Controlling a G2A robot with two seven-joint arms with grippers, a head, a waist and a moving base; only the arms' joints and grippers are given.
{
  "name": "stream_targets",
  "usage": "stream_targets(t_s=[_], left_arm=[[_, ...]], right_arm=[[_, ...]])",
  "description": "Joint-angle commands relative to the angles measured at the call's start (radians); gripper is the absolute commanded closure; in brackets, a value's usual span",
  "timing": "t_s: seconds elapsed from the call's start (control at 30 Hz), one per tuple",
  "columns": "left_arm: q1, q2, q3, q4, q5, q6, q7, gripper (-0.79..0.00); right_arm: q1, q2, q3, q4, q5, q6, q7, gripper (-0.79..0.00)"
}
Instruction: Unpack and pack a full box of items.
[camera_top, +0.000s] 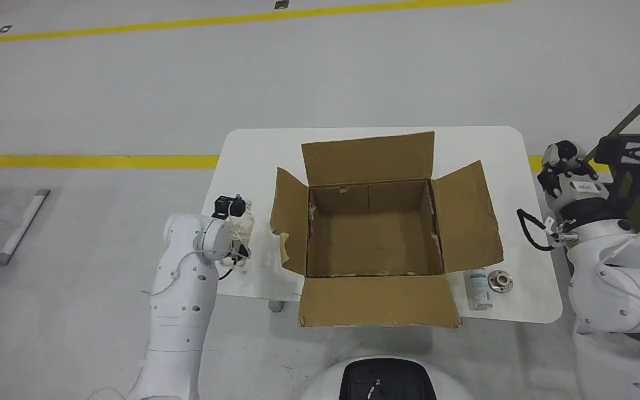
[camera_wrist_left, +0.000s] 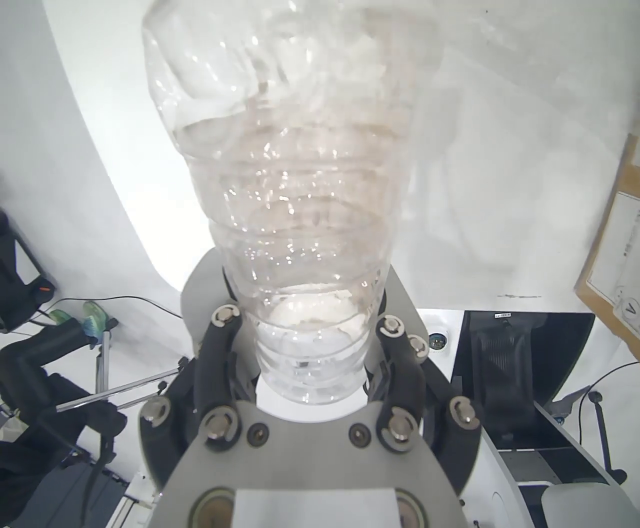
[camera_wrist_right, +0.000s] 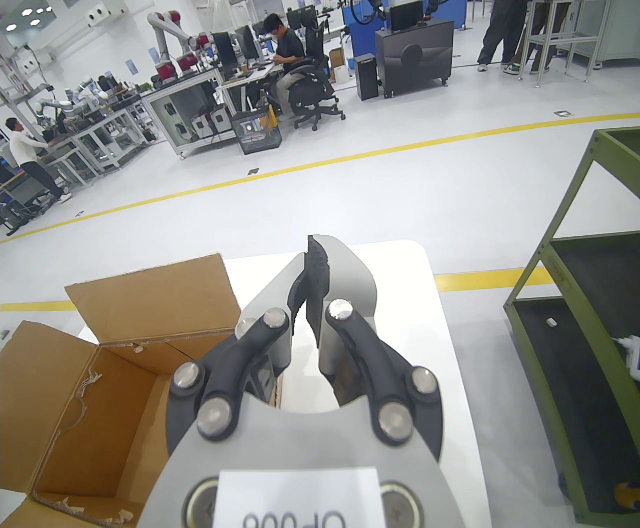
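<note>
**Cardboard box**: stands open at the middle of the white counter, with all four flaps folded outward. The floor is bare as far as the top view shows, and nothing lies inside.

**Clear plastic bottle**: ribbed and see-through. It is held outside the box, over the counter's left edge and near the left flap. The left pincer is clamped on one end of it; which end cannot be told.

**Small pale bottle** and **small round piece**: on the counter just beside the right flap, toward the front right corner. They sit close together; whether they touch cannot be told.

**Right pincer**: fingers pressed together with nothing between them. It is raised at the counter's right side, apart from the box.

**Status (judged):** the unpacking half looks done, or at its last item, since the box is bare and three things are outside it. Nothing has been put back, so the packing half is wholly left to do. All three things would have to return to the box, and the flaps are not closed. Whether the held bottle is on its way out or about to go back in cannot be told.
</note>
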Motion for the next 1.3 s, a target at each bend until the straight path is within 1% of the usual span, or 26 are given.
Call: stream_targets(t_s=[0.0,0.1,0.23,0.37,0.47,0.53,0.7,0.77,0.83,0.97,1.17,1.27], left_arm=[[0.025,0.007,-0.03,-0.082,-0.017,-0.002,-0.019,0.0],[0.05,0.016,-0.064,-0.168,-0.015,-0.009,-0.022,0.0],[0.062,0.023,-0.096,-0.26,-0.035,-0.006,-0.008,0.0],[0.051,0.025,-0.112,-0.357,-0.087,0.008,-0.011,0.0],[0.03,0.024,-0.111,-0.404,-0.162,0.016,-0.013,0.0],[0.004,0.024,-0.098,-0.394,-0.182,0.013,-0.001,0.0],[-0.075,0.015,-0.016,-0.348,-0.22,0.008,0.051,0.0],[-0.102,0.012,0.012,-0.343,-0.237,0.003,0.057,0.0],[-0.129,0.008,0.028,-0.333,-0.299,0.006,0.054,0.0],[-0.188,0.002,0.071,-0.327,-0.36,0.002,0.054,0.0],[-0.237,-0.006,0.127,-0.331,-0.486,-0.001,0.031,0.0],[-0.239,-0.006,0.157,-0.337,-0.506,0.0,0.014,0.0]], right_arm=[[0.0,0.0,0.0,0.0,0.0,0.0,0.0,0.0],[0.0,0.0,0.0,0.0,0.0,0.0,0.0,0.0],[0.0,0.0,0.0,0.0,0.0,0.0,0.0,0.0],[0.0,0.0,0.0,0.0,0.0,0.0,0.0,0.0],[0.0,0.0,0.0,0.0,0.0,0.0,0.0,0.0],[0.0,0.0,0.0,0.0,0.0,0.0,0.0,0.0],[0.0,0.0,0.0,0.0,0.0,0.0,0.0,0.0],[0.0,0.0,0.0,0.0,0.0,0.0,0.0,0.0],[0.0,0.0,0.0,0.0,0.0,0.0,0.0,0.0],[0.0,0.0,0.0,0.0,0.0,0.0,0.0,0.0],[0.0,0.0,0.0,0.0,0.0,0.0,0.0,0.0],[0.0,0.0,0.0,0.0,0.0,0.0,0.0,0.0]])
